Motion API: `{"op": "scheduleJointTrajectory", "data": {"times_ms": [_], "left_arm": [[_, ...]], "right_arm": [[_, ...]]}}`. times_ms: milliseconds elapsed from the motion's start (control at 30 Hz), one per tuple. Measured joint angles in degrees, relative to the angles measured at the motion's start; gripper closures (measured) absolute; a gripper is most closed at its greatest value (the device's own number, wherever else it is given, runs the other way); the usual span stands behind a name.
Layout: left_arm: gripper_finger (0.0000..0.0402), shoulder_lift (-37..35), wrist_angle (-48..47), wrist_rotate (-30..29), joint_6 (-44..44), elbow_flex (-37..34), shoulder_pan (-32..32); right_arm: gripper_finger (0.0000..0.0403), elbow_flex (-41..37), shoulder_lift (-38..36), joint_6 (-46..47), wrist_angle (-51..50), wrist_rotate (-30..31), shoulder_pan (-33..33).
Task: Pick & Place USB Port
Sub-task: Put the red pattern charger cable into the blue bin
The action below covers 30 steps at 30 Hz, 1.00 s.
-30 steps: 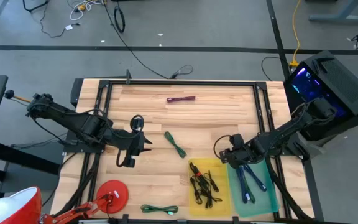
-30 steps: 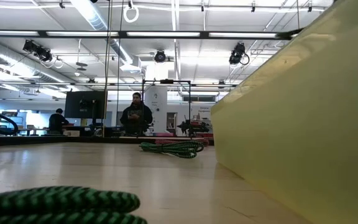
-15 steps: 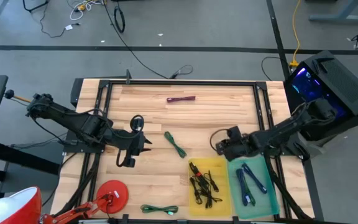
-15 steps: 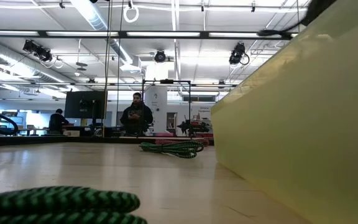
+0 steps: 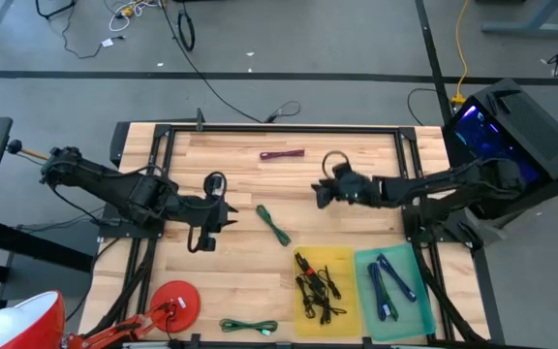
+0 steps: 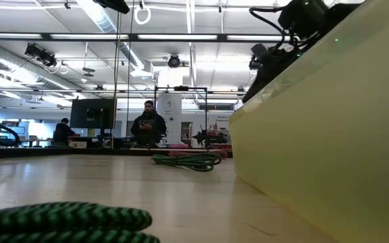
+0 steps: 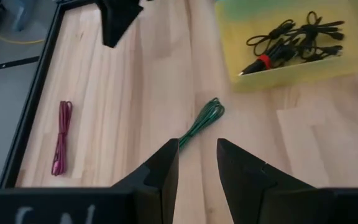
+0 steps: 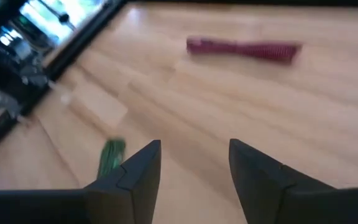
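USB cables: maroon one (image 5: pixel 283 153) lies loose on tabletop (image 5: pixel 356 155); right gripper (image 5: pixel 322 195), fingers apart and empty, has swung from green bin (image 5: pixel 422 308) toward it; left gripper (image 5: pixel 219 217) apart, waiting.

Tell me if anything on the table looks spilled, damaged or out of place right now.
Nothing looks spilled or damaged. Black cables lie in the yellow bin and blue ones in the green bin, but three bundles lie loose on the table: a maroon cable at the far side, a green cable mid-table, another green cable at the near edge.
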Motion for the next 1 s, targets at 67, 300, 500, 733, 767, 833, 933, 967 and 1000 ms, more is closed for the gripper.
{"op": "scheduleJointTrajectory", "data": {"times_ms": [67,300,500,733,767,833,933,967,1000], "left_arm": [[0.0287,0.00,0.04,-0.02,0.68,0.00,0.54],[0.0287,0.00,0.15,0.00,1.45,0.00,2.53],[0.0287,0.00,-0.32,0.65,1.40,0.00,3.36],[0.0287,0.00,-1.96,1.92,1.36,0.00,3.31],[0.0287,0.00,-2.44,1.91,1.37,0.00,3.31],[0.0287,0.00,-3.14,1.90,1.38,0.00,3.31],[0.0287,-0.04,-3.04,1.90,1.38,0.02,3.31],[0.0287,-0.04,-3.04,1.90,1.38,0.00,3.31],[0.0287,-0.04,-3.05,1.91,1.38,0.00,3.29]], "right_arm": [[0.0213,0.16,0.37,-2.28,2.76,-2.37,-2.97],[0.0213,9.81,7.75,-11.59,2.98,-9.82,-9.61],[0.0213,25.23,18.92,-20.75,-8.11,-11.31,-14.58],[0.0213,43.17,31.18,-29.08,-28.99,-14.20,-18.13],[0.0213,45.56,32.61,-29.96,-31.73,-13.17,-18.35],[0.0213,49.91,35.29,-31.49,-35.35,-11.56,-18.70],[0.0213,55.44,39.10,-33.38,-40.40,-11.58,-18.96],[0.0213,56.89,40.31,-33.99,-41.78,-11.37,-18.96],[0.0213,58.07,41.42,-34.48,-43.04,-11.12,-18.93]]}}
